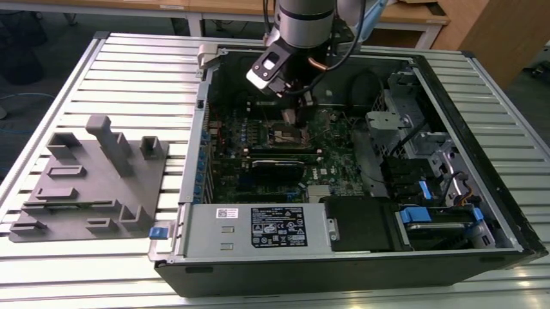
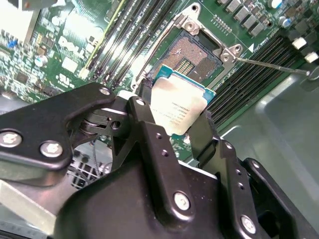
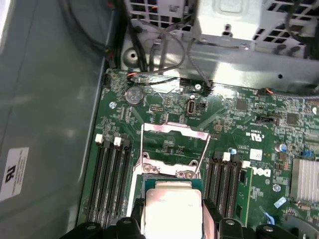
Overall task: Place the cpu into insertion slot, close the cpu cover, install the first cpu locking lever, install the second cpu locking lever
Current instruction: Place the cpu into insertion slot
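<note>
One gripper (image 1: pixel 290 114), upper centre of the exterior view, clamped on the cpu (image 2: pixel 178 107) by two opposite edges, the chip's printed top facing the wrist cameras. One insertion slot (image 2: pixel 192 57), uncovered with its contacts exposed, lying just beyond the cpu's leading edge and close under it; chip judged not yet seated. One cpu cover (image 3: pixel 174 130), swung up and open. One locking lever (image 2: pixel 269 63), released, standing off beside the slot.

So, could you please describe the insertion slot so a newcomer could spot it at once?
Inside the open computer case, find the green motherboard. The insertion slot lies close to the gripper; unlike the long narrow slots flanking it, it is square and silver-rimmed.
</note>
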You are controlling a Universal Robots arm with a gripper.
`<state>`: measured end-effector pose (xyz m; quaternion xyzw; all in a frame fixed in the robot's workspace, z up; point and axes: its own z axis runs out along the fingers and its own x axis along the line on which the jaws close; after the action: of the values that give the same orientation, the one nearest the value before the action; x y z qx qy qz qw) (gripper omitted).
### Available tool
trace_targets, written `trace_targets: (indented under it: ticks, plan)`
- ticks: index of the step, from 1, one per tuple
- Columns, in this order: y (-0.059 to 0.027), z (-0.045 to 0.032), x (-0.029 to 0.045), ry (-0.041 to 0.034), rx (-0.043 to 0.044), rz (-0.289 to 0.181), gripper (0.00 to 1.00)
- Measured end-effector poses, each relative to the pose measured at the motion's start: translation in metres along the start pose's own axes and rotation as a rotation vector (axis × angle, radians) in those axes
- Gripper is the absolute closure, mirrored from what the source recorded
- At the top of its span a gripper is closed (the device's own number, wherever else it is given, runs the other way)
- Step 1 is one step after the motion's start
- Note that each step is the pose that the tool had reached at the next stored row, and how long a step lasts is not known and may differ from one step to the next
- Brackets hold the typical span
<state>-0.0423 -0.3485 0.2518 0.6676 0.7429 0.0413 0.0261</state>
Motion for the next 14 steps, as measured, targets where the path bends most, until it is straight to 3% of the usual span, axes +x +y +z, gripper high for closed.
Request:
trace_targets:
  ticks: [6, 14]
  plan:
    - [-0.0001, 0.0010, -0.0001, -0.0088, -0.0013, 0.091, 0.46]
    - [-0.0001, 0.0013, 0.0000, -0.0088, -0.0015, 0.092, 0.46]
